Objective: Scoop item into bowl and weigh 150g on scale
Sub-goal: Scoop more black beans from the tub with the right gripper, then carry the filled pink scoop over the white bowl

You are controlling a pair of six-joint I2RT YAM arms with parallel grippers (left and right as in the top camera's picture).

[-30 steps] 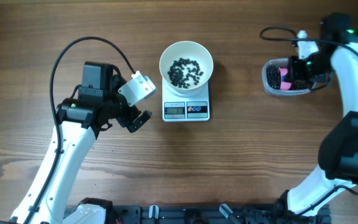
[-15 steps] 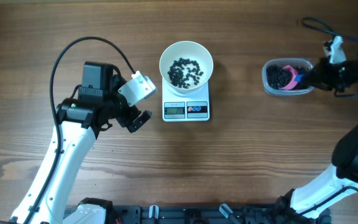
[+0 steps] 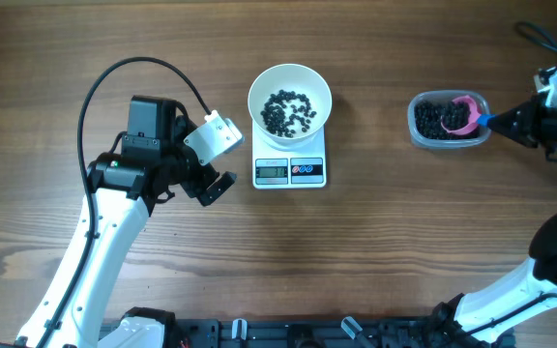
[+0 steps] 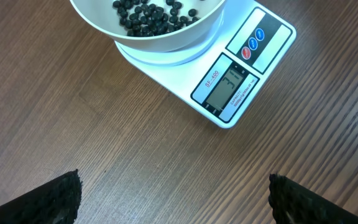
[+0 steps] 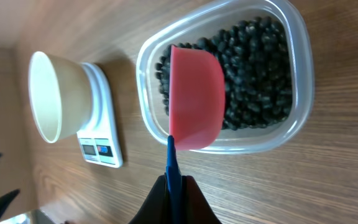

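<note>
Black beans (image 3: 289, 111) lie in two places: a thin layer in the white bowl (image 3: 256, 95), and a deeper heap in the clear tub (image 3: 417, 135), well off to the right on the worktop (image 3: 356, 251). The bowl sits on the scale (image 3: 289, 171) and covers its rear part. The scale's grey display and three round buttons show at the front edge, with the digits too small to read. The pink scoop (image 5: 194, 99) is over the right part of the tub, turned on its side so that the right wrist view sees its smooth outer wall; whether it holds beans cannot be told. Its thin blue handle (image 5: 171, 163) runs out past the tub's rim into the right pincer (image 5: 174, 186), which is clenched tight on it. The left pincer (image 3: 220, 162) — released, fingers spread wide — hangs just left of the scale and touches nothing. Its wrist camera looks down on the bowl and the scale's display.
</note>
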